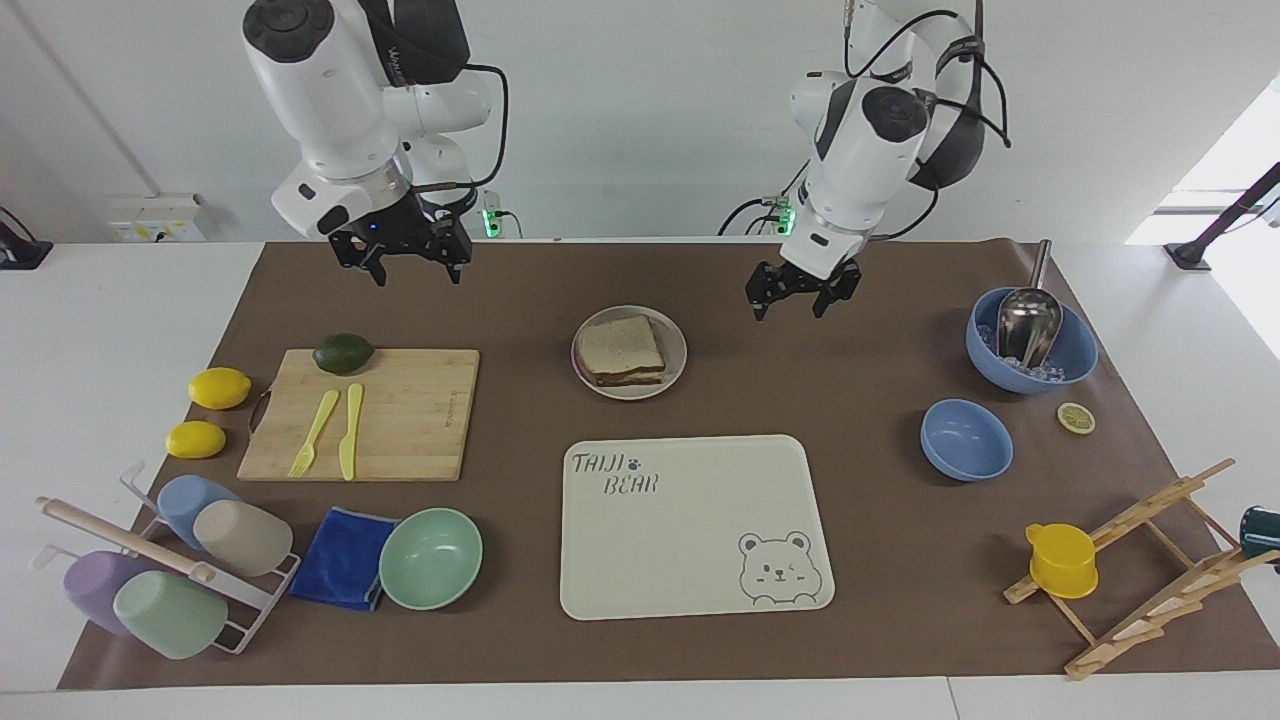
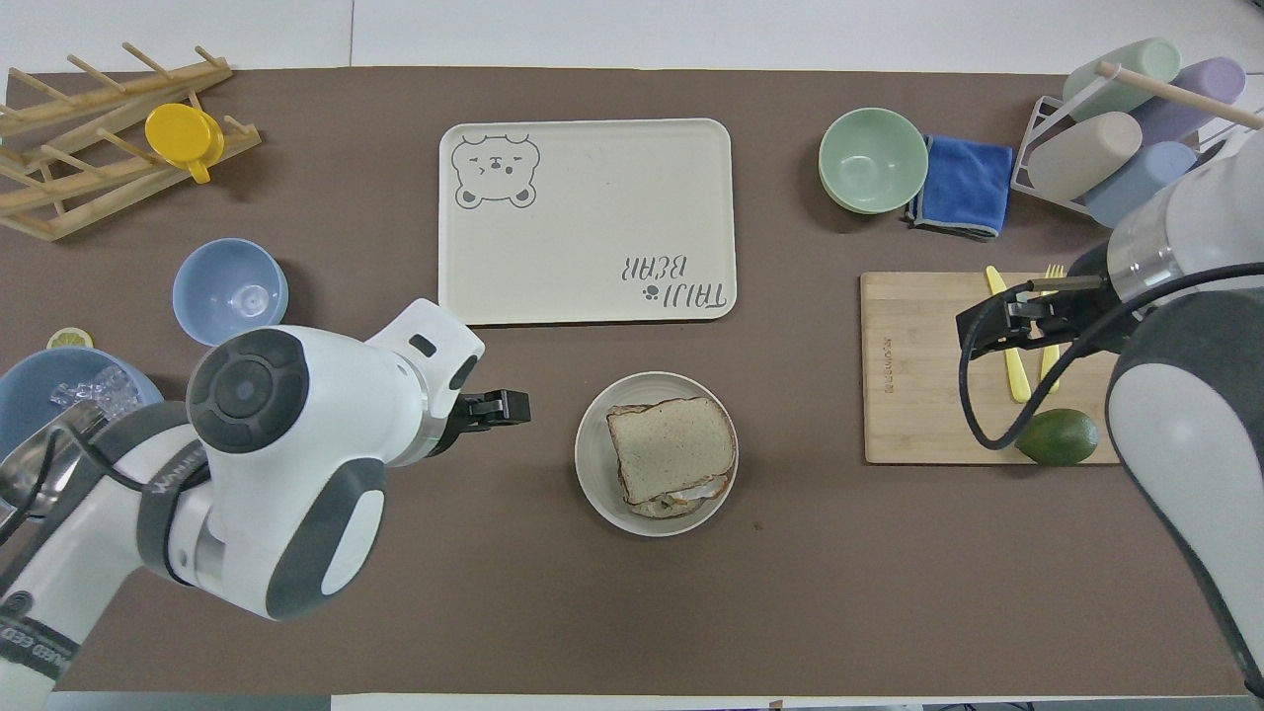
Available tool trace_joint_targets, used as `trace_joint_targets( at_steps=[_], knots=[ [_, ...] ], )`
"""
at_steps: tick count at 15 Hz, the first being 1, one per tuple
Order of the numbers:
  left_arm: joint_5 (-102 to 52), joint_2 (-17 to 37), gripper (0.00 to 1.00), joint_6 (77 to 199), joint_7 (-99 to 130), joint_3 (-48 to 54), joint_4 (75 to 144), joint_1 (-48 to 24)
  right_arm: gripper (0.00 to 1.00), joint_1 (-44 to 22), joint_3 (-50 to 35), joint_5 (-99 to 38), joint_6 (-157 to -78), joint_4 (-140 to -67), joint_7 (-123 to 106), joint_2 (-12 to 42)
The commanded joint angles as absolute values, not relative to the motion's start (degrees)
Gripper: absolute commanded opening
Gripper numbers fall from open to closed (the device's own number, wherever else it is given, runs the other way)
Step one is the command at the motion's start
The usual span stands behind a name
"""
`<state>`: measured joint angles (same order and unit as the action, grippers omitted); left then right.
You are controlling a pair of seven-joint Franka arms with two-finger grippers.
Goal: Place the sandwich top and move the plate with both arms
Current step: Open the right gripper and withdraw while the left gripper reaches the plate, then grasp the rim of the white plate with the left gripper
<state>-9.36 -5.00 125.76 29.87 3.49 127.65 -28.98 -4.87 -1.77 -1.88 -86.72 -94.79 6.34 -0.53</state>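
The sandwich top (image 1: pixel 620 344) is a brown bread slice lying on the stacked sandwich on the round beige plate (image 1: pixel 677 346). Both also show in the overhead view: the slice (image 2: pixel 671 446) on the plate (image 2: pixel 592 464). My right gripper (image 1: pixel 405 265) hangs open and empty in the air toward the right arm's end of the table; in the overhead view it (image 2: pixel 992 321) is over the cutting board. My left gripper (image 1: pixel 797 297) is open and empty, low over the bare mat beside the plate toward the left arm's end, and in the overhead view it (image 2: pixel 504 407) is apart from the plate.
The cream bear tray (image 1: pixel 690 600) lies farther from the robots than the plate. A cutting board (image 1: pixel 400 420) holds an avocado (image 1: pixel 343 353), fork and knife. Two blue bowls (image 1: pixel 966 438), one with ice and a scoop (image 1: pixel 1030 320), are at the left arm's end. A mint bowl (image 1: pixel 430 558) sits by a blue cloth.
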Motion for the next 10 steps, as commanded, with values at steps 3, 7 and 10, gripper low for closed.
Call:
trace_joint_targets(
  at_steps=[3,7,10],
  knots=[
    [-11.86,-1.85,1.00,137.27,33.05,2.64,134.29,-36.38,1.00,-3.95,-2.72,-2.90,-83.85,-93.08,4.57,-0.61],
    [-12.04,3.15,0.96,143.78,33.31,2.64,135.09,-40.60,1.00,-1.76,-2.20,-2.99,-82.79,-93.78,1.86,-1.05],
    [-12.04,4.31,0.88,144.49,33.22,2.64,135.09,-40.78,1.00,-1.50,-2.20,-2.99,-82.44,-94.30,1.49,-1.49]
  ],
)
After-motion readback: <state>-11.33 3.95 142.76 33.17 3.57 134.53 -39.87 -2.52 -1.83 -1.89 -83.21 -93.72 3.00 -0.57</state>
